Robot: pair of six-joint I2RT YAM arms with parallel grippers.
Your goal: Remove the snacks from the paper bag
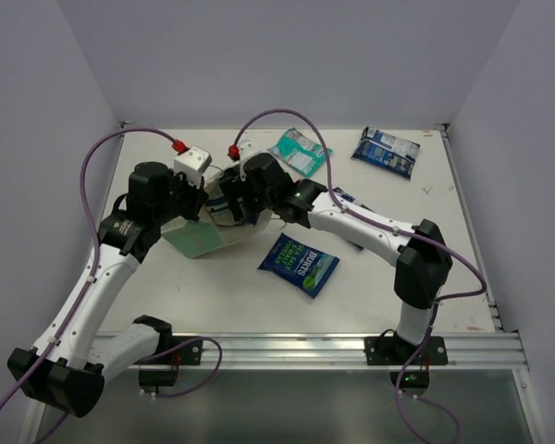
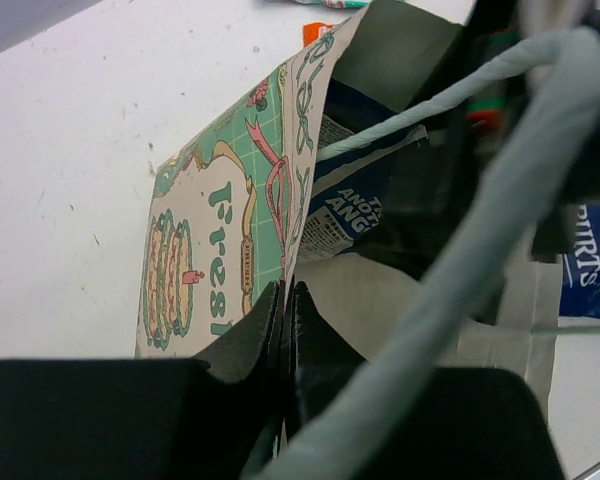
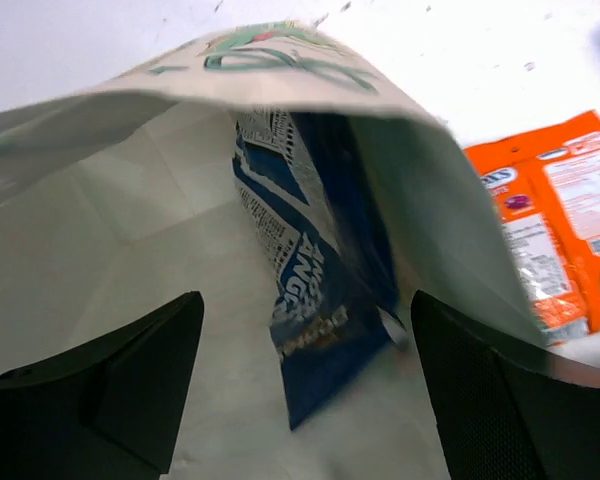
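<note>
The mint-green paper bag (image 1: 196, 239) stands upright at the table's left middle, mouth toward both grippers. My left gripper (image 2: 285, 305) is shut on the edge of the bag's printed wall (image 2: 220, 230); it shows in the top view (image 1: 194, 203). My right gripper (image 3: 300, 375) is open at the bag's mouth, in the top view (image 1: 233, 205). A dark blue and white packet (image 3: 315, 270) lies inside the bag just ahead of its fingers, also visible in the left wrist view (image 2: 345, 205). An orange packet (image 3: 555, 210) lies on the table outside the bag.
A blue-green packet (image 1: 299, 264) lies at the table's middle, a teal packet (image 1: 299, 151) and a dark blue packet (image 1: 387, 150) at the back. Another dark blue packet (image 1: 348, 198) shows partly under the right arm. A white bag handle (image 2: 460, 250) crosses the left wrist view.
</note>
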